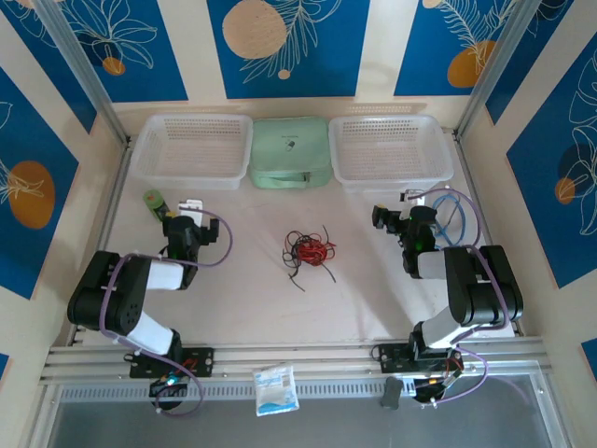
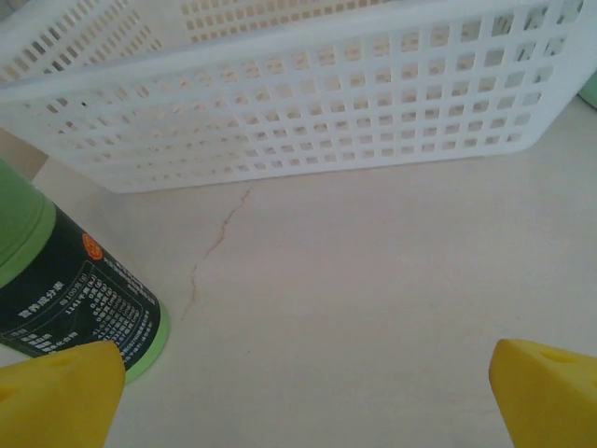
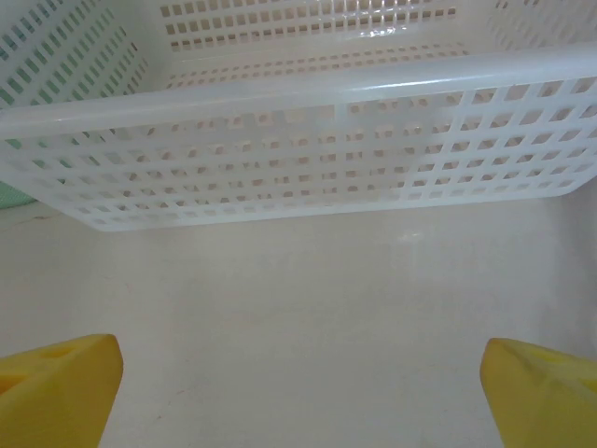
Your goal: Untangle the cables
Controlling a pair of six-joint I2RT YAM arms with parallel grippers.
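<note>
the cables [image 1: 308, 250] (red and black, knotted) were spotted heaped at the middle of the table [image 1: 373, 299]; left hand [image 2: 298, 397] and right hand [image 3: 298, 397] were both held spread wide.

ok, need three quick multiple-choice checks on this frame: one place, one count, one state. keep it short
1. Where do the cables lie?
A. at the near edge
B. in the middle of the table
C. against the back wall

2. How many white baskets stand at the back?
A. four
B. one
C. two

3. What state is the left pincer in?
A. open, nothing between its fingers
B. shut on a red cable
C. shut and empty

Answers:
1 B: the top view shows the red and dark tangle mid-table, well clear of the edges.
2 C: the top view shows one on the left and one on the right.
3 A: the left wrist view shows the yellow fingertips far apart, with bare table between them.
</note>
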